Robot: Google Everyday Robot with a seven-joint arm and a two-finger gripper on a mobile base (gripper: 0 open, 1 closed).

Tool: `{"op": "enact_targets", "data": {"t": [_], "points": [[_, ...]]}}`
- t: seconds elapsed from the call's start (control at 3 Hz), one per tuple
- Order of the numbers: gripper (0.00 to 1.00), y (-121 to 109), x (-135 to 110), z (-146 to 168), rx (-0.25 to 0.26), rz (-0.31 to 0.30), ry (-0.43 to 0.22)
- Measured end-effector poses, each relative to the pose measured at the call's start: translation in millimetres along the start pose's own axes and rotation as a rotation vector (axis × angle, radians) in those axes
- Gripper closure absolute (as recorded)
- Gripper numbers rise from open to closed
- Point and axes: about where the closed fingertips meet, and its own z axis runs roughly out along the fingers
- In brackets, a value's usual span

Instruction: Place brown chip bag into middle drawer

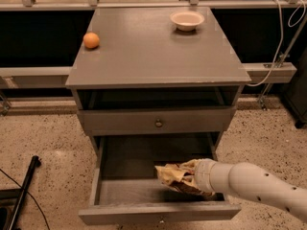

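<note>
The brown chip bag (175, 177), crumpled with tan-yellow ends, is inside the open middle drawer (122, 176), toward its right front part. My gripper (192, 178) reaches in from the right at the end of the white arm (254, 183) and sits right at the bag, hidden behind the bag and the wrist. I cannot tell whether the bag rests on the drawer floor or hangs just above it.
An orange fruit (91, 40) sits at the cabinet top's left. A white bowl (187, 19) stands at the back right. The grey drawer front with a round knob (159, 123) above is shut. A black pole (24, 188) lies on the floor at left.
</note>
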Motion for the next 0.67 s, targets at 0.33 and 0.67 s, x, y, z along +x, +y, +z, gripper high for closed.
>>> {"op": "enact_targets", "data": {"t": [0.33,0.67], "points": [[0.04,0,2,-6,-0.03,0.011,0.005],[0.0,4,12,-24,-0.073,0.03,0.102]]}}
